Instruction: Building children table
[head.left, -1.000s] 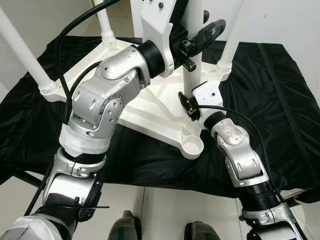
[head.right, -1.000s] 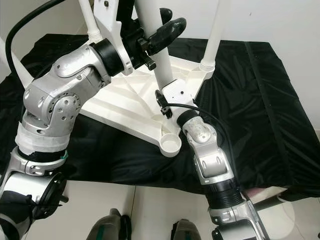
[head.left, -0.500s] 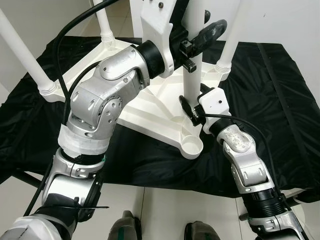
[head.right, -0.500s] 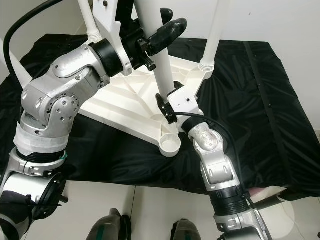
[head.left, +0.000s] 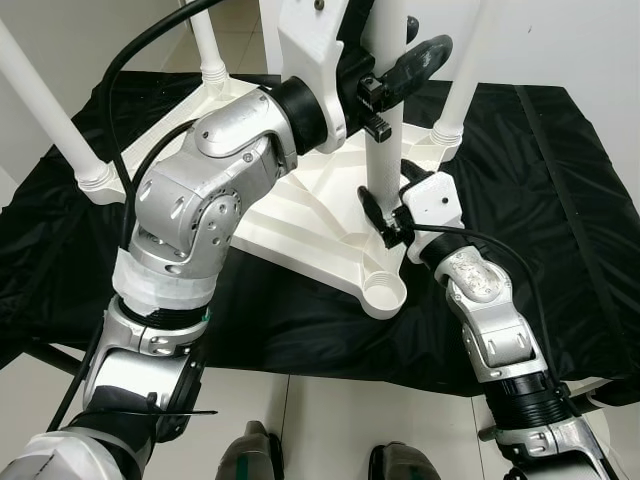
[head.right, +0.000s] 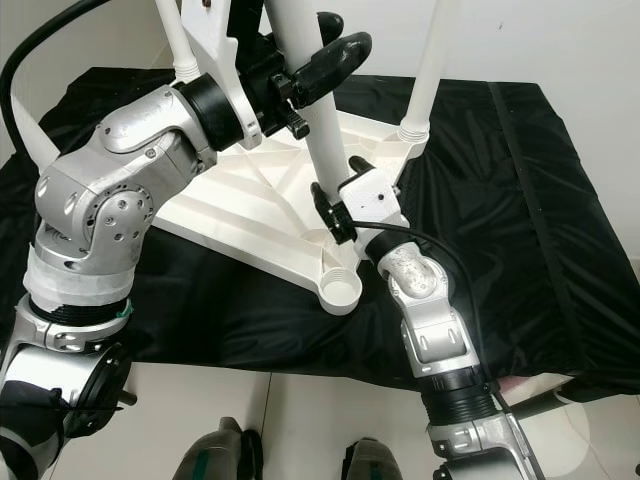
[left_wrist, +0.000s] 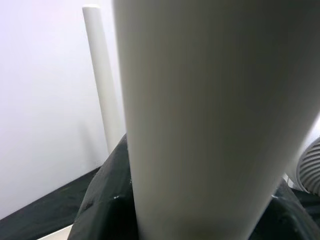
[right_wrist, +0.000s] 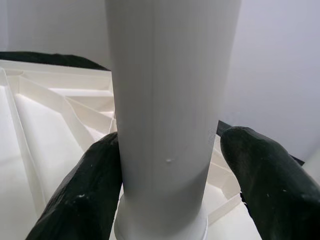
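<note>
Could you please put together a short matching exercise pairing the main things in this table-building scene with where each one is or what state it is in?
Things:
1. left hand
2. right hand
3. empty corner socket
4. black cloth

Places or states:
A. spread under the white table top
B. high on the table leg
C. low on that leg, near its base
D. nearest corner, no leg in it

Pairs: 1-B, 2-C, 3-D, 4-A

Upturned tabletop (head.left: 300, 215) lies flat on cloth (head.left: 560, 200) covering the bench. Legs stand at its far-left (head.left: 45, 110), far (head.left: 205, 40) and right (head.left: 455, 90) corners. Near corner socket (head.left: 384, 292) open. Centre leg (head.left: 385, 120) upright just behind it: left claw (head.left: 385, 85) around it high, right claw (head.left: 385, 215) low.
</note>
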